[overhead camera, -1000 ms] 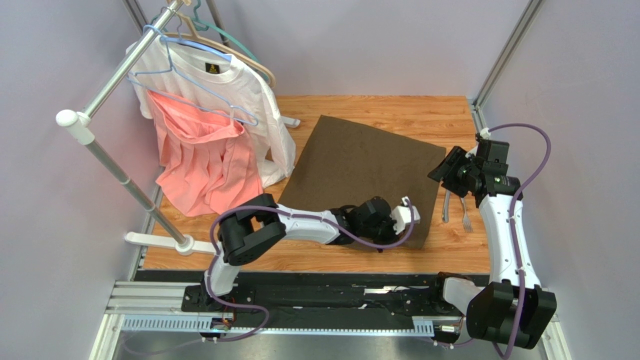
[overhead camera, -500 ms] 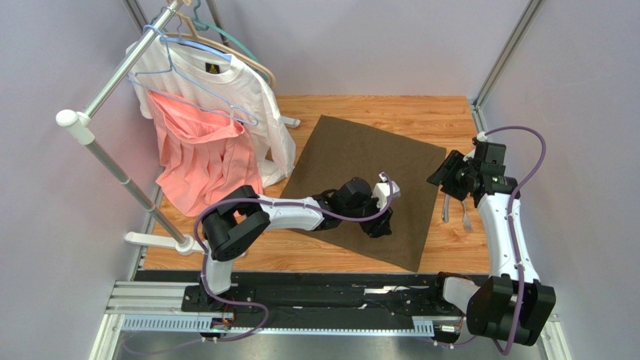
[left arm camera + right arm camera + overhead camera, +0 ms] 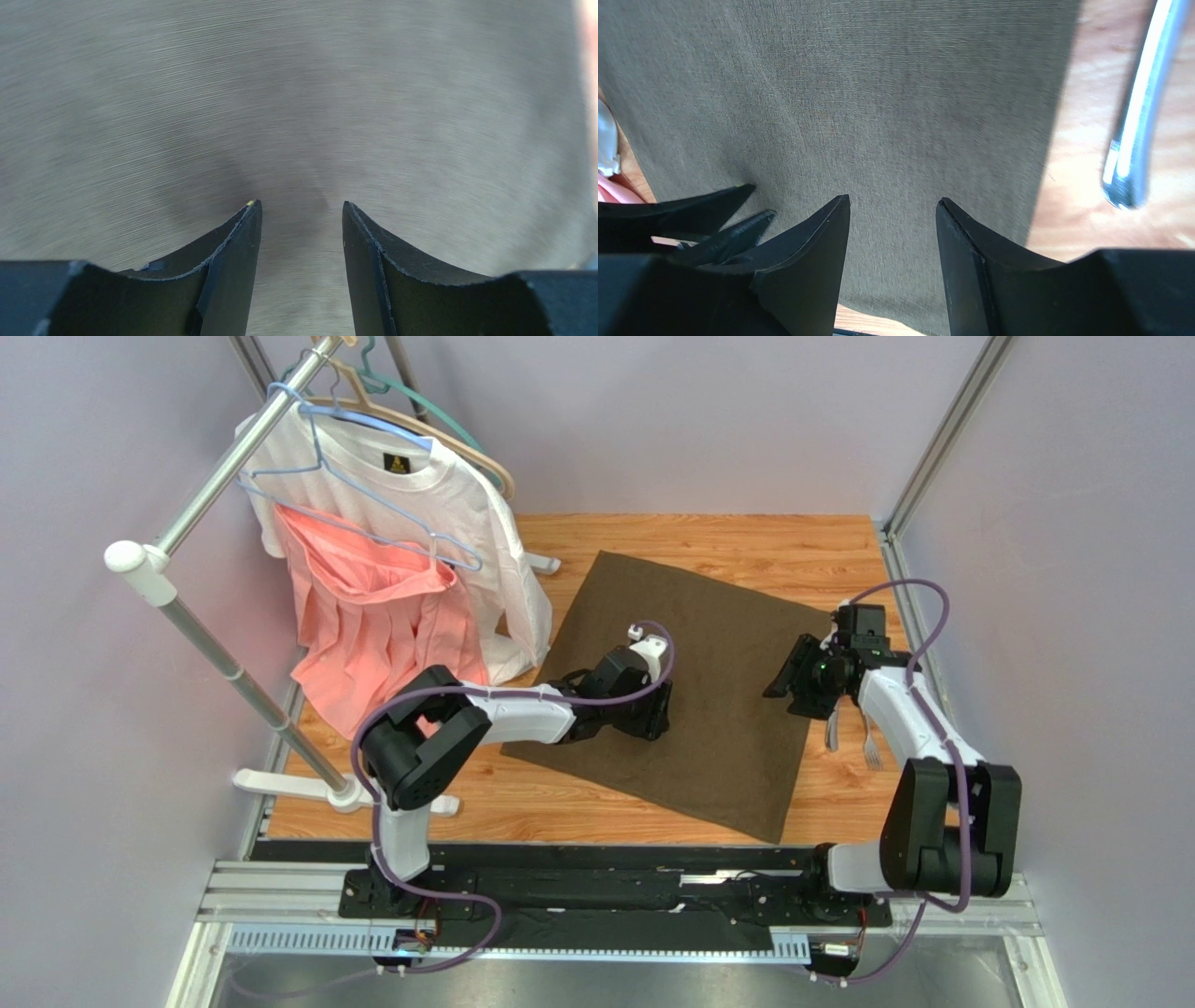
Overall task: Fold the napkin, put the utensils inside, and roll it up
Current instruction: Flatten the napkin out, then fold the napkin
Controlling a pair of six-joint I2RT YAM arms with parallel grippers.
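Napkin count: we see one napkin (image 3: 716, 665), a dark olive-brown cloth spread flat and unfolded on the wooden counter (image 3: 786, 546).
Utensil count: we count two utensils (image 3: 833, 731), slim silver pieces lying side by side on bare wood just beside the napkin's right edge and partly hidden by the right arm. We cannot tell knife from fork here.
Utensil, right wrist view: only one silver handle (image 3: 1141, 119) shows, resting on the wood apart from the cloth's edge.
Claw count: two, one on each arm.
Left claw: the left claw (image 3: 650, 717) points down over the left part of the napkin. In its own view the jaws stand moderately apart with nothing between them, and blurred cloth (image 3: 281, 91) fills the picture. We cannot tell whether the tips touch the fabric.
Right claw: the right claw (image 3: 794, 686) hangs above the napkin's right edge, with the utensils to its right. Its fingers (image 3: 959, 231) are spread about as far apart as the left pair's and grip nothing. Only the weave (image 3: 878, 105) shows in the gap.
Garment count: two hang on hangers, a white T-shirt (image 3: 463, 518) and a pink garment (image 3: 372, 644).
Rack count: one clothes rack (image 3: 197, 637), at the counter's left side.
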